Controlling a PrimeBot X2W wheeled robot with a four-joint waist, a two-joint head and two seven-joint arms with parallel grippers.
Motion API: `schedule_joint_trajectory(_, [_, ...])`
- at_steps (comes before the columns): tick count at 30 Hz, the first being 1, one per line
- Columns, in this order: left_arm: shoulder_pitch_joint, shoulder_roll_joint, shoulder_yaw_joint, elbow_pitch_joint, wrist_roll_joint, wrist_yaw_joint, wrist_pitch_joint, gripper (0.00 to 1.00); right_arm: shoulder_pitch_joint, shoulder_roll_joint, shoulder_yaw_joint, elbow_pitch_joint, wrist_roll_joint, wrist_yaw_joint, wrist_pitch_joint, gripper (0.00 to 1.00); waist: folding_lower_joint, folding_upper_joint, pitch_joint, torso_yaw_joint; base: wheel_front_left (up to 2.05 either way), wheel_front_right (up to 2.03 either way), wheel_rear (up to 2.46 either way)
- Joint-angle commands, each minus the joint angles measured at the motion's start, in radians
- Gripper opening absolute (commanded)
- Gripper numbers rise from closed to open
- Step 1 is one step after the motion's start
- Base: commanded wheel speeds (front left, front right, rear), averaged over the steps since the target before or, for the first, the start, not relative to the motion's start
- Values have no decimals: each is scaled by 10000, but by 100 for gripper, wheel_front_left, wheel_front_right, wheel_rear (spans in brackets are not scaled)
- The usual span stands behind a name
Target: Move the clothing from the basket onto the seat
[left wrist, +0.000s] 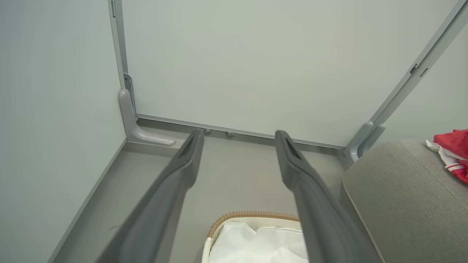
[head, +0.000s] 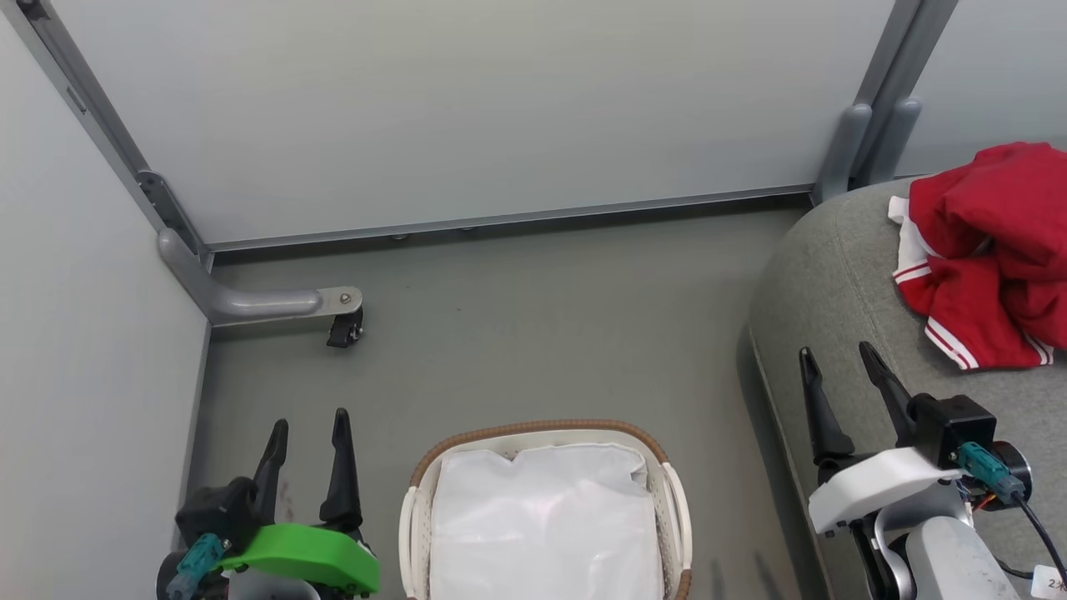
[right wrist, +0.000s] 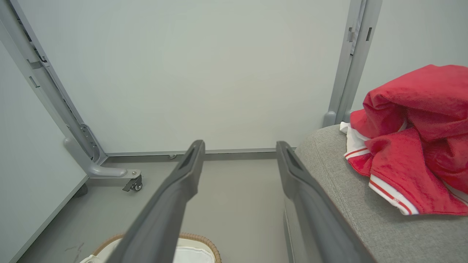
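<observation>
Red clothing with white stripe trim lies bunched on the grey seat at the right; the same clothing and seat fill the right of the right wrist view. The white basket with a brown woven rim stands on the floor at bottom centre, showing its white liner inside. My left gripper is open to the left of the basket. My right gripper is open over the seat's front edge, nothing between its fingers. The left wrist view shows the basket and clothing.
Pale partition panels close the space at the back and left. A grey panel foot with a black caster stands on the grey floor at the left. Another panel post rises beside the seat's back corner.
</observation>
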Motion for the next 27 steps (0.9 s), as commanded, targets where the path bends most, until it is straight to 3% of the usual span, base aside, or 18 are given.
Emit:
schedule_joint_trajectory(1, [207, 16, -15, 6, -97, 35, -3, 100, 174, -32, 25, -104, 100, -15, 0, 100, 1, 0, -32, -29, 0, 0, 0])
schedule_joint_trajectory(21, [145, 17, -26, 57, -188, 19, -3, 100, 320, -30, -166, -202, 271, -15, 0, 100, 1, 0, -63, 28, 0, 0, 0])
schedule_joint_trajectory(22, [112, 0, -32, 61, -75, 60, 1, 0, 200, 4, -151, -209, 208, 0, 0, 0, 1, 0, -65, 30, 0, 0, 0])
schedule_joint_trajectory(27, [137, -21, 1, 357, -322, 39, 77, 0, 281, 86, -201, 144, 472, 0, 116, 0, 1, 0, -65, 26, 0, 0, 0])
